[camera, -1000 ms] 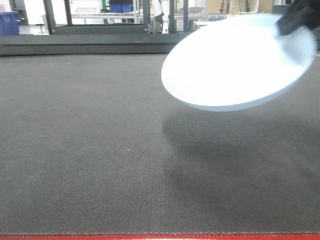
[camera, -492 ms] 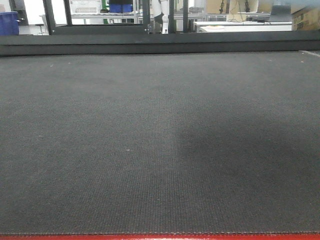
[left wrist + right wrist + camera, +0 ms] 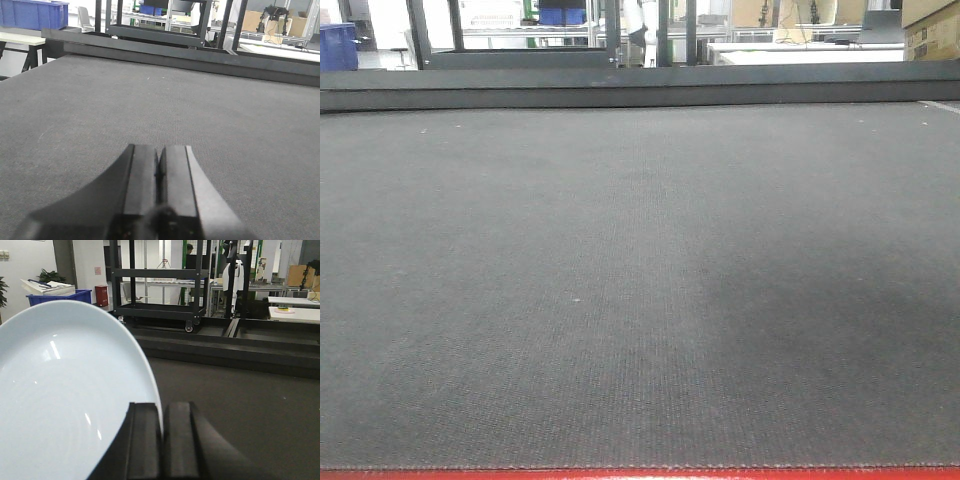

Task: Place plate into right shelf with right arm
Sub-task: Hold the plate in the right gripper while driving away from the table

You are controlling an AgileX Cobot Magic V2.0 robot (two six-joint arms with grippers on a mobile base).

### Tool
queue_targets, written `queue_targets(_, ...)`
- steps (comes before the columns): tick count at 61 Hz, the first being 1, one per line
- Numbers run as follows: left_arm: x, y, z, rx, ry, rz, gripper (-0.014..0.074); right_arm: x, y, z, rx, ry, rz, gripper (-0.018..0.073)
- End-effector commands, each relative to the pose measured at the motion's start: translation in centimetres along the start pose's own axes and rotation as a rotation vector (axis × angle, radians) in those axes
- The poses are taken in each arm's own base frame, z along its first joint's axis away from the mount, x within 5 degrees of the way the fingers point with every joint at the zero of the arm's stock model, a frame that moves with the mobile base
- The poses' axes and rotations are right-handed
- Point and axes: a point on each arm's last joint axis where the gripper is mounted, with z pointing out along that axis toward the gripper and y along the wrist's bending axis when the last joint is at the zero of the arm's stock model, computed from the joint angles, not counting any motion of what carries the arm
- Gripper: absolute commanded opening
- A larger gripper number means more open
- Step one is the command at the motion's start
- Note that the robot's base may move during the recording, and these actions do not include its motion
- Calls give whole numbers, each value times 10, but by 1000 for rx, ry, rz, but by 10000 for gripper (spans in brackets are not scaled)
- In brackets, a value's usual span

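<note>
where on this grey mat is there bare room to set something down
Nearly everywhere: the grey mat lies bare from the red front edge to the black rail at the back. The only crowding is in the air: the left gripper, jaws shut, over it, and the right gripper, jaws on the plate.

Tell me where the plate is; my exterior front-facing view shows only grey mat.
Observer: In the right wrist view, the plate is held by the right gripper, with the fingers shut on its rim.
Operator: Which face shows?
Observer: Its glossy, dished inner face is turned toward that camera.
Operator: And the left arm?
Observer: The left gripper is shut on nothing, above the mat.
</note>
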Motion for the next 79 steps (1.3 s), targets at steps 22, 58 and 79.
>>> queue_targets(22, -6, -1, -1, 13, -93, -6, -47, -19, 3, -2, -32, -127, -20, 65)
queue_targets(58, -6, -1, -1, 13, -93, -6, -47, -19, 3, -2, -32, -127, -20, 65)
queue_targets(79, -6, -1, -1, 13, -93, -6, -47, -18, 3, -2, -32, -126, -20, 65)
